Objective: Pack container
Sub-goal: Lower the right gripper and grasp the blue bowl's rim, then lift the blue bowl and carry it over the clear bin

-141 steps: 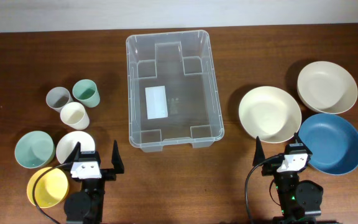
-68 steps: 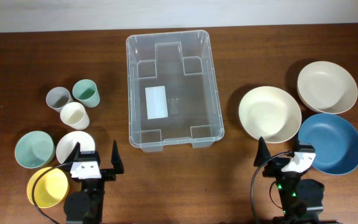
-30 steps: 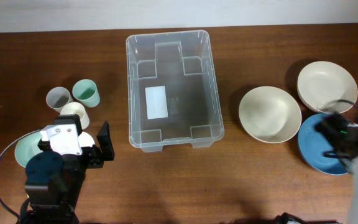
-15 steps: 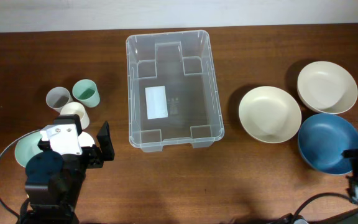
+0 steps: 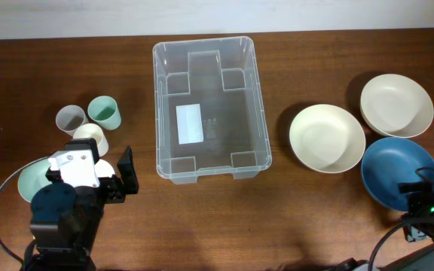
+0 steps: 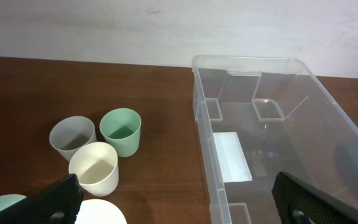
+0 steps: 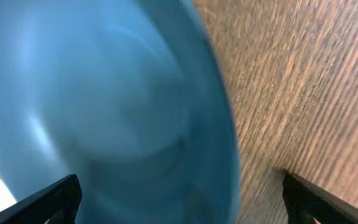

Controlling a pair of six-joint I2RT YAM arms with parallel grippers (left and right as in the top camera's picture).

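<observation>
Container [image 5: 204, 42] at centre, left pincer [image 6: 182, 200] wide open holding nothing, right pincer [image 7: 182, 200] wide open over blue bowl [image 7: 104, 112]

One container [image 5: 228, 128], three cups [image 5: 71, 117] [image 5: 105, 111] [image 5: 89, 136], three large bowls [image 5: 327, 138] [image 5: 396, 104] [image 5: 394, 169], three small bowls [image 5: 27, 179] [image 6: 101, 213]

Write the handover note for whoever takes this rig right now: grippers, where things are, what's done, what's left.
Left gripper: open, empty, near the cups.
Right gripper: open, empty, at the near edge of the blue bowl.
Container: mid-table, nothing packed in it.
Done: nothing yet.
Left: everything. The cups and small bowls sit on the table to its left, two cream bowls and the blue bowl to its right.
</observation>
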